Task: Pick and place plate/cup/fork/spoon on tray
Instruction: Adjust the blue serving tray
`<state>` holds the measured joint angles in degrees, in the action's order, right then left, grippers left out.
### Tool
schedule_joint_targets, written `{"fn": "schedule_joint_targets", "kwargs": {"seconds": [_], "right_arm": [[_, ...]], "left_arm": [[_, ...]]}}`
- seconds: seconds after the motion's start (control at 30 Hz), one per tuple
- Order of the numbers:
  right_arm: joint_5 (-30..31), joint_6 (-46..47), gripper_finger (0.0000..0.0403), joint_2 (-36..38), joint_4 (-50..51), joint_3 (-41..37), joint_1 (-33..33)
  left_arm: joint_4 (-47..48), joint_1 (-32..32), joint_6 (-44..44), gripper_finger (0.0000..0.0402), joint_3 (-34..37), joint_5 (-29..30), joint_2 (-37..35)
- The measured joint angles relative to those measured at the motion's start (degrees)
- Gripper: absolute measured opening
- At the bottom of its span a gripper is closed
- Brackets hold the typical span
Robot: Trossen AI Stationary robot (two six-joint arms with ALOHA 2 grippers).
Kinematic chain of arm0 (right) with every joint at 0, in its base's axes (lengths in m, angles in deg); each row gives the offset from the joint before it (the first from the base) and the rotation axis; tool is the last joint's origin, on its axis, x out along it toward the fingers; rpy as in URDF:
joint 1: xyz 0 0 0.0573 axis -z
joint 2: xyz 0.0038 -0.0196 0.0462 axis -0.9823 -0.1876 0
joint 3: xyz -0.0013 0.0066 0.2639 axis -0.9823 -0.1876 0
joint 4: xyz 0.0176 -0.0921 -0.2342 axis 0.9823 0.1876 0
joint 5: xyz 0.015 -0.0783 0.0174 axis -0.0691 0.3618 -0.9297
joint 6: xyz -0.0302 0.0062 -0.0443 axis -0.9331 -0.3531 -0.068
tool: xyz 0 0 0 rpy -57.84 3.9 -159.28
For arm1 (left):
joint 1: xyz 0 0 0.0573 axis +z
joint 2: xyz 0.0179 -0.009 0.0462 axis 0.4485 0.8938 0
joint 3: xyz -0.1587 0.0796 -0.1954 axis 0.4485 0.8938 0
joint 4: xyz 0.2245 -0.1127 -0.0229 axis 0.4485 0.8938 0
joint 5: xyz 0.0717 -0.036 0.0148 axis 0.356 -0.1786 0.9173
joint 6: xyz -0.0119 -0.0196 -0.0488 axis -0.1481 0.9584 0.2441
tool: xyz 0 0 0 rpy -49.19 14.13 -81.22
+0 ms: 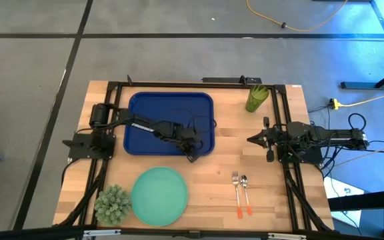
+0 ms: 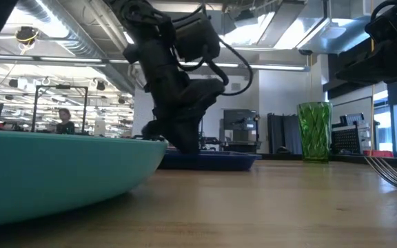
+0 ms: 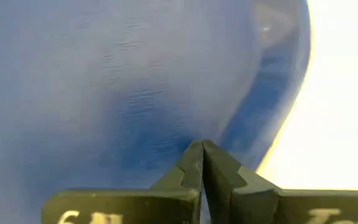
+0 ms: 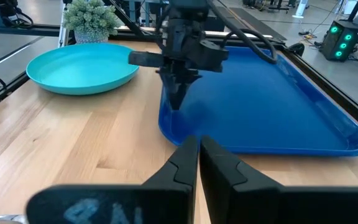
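In the high view the dark blue tray (image 1: 171, 123) lies in the upper middle of the wooden surface (image 1: 245, 173), with nothing of the tableware on it. The left hand (image 1: 191, 156) reaches across it and hangs low over the tray's lower right corner, beside the rim. Its two fingers (image 3: 194, 168) are pressed together with nothing between them, the tray's blue floor filling the left wrist view just beyond.

The mint-green plate (image 1: 159, 195) sits at the lower middle of the high view, below the tray and apart from it. Just to its left, at the lower left corner of the surface, stands a spiky grey-green plant (image 1: 112, 204). The green cup (image 1: 257, 98) stands upright at the upper right of the surface, to the right of the tray. The fork (image 1: 236, 193) and spoon (image 1: 246, 193) lie side by side at the lower right, orange handles pointing toward the bottom edge, the fork on the left.

The right hand (image 1: 251, 139) waits at the right side of the surface, between the cup and the cutlery; its fingers (image 4: 191, 158) are closed together and hold nothing.

In the low view the plate's rim fills the lower left and blocks part of the tray. White lettering on the fingers in the wrist views is cut off and cannot be read.
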<state>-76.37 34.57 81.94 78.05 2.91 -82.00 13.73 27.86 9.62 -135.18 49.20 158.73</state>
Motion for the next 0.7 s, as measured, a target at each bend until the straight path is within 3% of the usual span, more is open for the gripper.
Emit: {"fn": "schedule_joint_targets", "kwargs": {"seconds": [0.7], "right_arm": [[0.0,-0.1,0.0021,0.0,-0.1,0.0,0.0]], "left_arm": [[-8.3,-3.5,3.6,0.0000,0.0,1.3,0.5]]}}
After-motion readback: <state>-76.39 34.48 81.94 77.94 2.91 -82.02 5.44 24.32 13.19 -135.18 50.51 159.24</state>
